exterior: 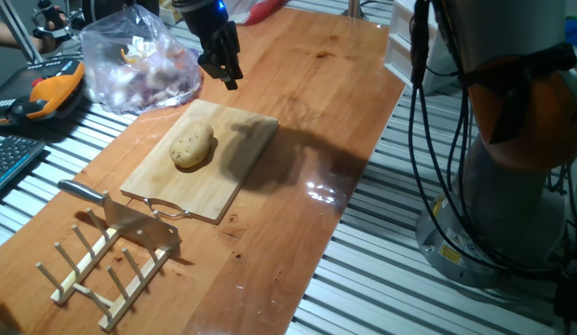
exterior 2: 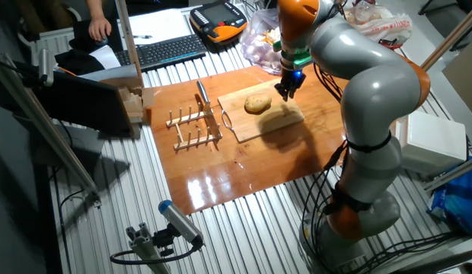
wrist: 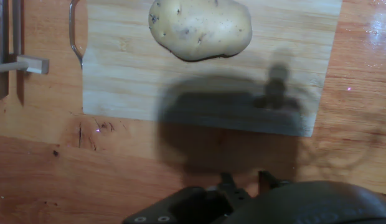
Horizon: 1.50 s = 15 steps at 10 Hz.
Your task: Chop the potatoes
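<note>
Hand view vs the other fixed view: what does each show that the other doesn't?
Only the hand view: the board's grain up close. The tool is barely visible at its bottom edge.

Only the other fixed view: the whole arm, the tool hanging above the board's far edge, the knife standing in the wooden rack, the plastic bag, the keyboard.

Both: the whole potato lying on the cutting board, uncut, with the board's metal handle loop toward the rack.

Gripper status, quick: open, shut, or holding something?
Gripper: holding nothing and hanging above the cutting board, clear of the potato; the fingers are part open.
</note>
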Available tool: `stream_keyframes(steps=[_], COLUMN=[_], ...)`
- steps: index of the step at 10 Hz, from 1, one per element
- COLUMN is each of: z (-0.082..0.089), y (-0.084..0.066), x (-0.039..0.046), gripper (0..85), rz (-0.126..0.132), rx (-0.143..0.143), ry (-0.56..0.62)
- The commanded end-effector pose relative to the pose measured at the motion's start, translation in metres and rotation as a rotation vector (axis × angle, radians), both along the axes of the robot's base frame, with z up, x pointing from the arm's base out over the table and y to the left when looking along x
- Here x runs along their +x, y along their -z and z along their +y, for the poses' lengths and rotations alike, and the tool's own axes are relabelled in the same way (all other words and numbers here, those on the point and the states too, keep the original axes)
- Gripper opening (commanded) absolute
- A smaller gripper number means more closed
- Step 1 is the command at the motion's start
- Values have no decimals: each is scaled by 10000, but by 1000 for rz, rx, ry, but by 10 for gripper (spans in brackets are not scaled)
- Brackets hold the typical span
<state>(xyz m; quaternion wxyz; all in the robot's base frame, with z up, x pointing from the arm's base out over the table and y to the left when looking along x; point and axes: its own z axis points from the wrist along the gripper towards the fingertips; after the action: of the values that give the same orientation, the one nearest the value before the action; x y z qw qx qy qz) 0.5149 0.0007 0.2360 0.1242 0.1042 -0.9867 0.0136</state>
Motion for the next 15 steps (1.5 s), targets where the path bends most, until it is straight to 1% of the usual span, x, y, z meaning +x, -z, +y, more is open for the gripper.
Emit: stream_keyframes(steps=[1,6,15], z=[0,-1,-2], y=[2,1,2], x=[0,2,0], gripper=[0,0,0], rz=[0,0,-3], rx=[0,-9,-9], ry=[0,29,37])
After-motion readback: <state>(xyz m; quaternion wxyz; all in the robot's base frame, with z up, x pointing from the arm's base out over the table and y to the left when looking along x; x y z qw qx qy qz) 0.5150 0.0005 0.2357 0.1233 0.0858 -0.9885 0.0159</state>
